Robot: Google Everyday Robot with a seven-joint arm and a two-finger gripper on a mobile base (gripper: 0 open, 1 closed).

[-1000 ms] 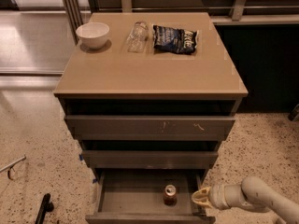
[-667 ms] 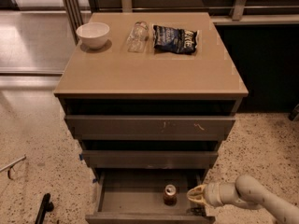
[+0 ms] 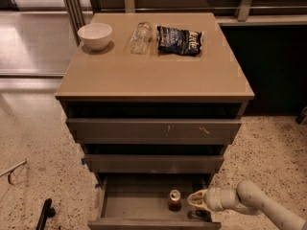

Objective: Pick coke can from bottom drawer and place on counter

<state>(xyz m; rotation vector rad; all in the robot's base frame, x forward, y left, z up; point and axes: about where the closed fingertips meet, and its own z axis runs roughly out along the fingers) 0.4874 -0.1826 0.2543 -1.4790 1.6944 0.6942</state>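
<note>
Can: one, upright in the open bottom drawer. Gripper: one, just right of the can and apart from it; whether it is open I cannot tell. I judge this the approach; next I must straddle the can and grip. Well above the can, the counter carries one bowl, one bottle and one bag.
</note>
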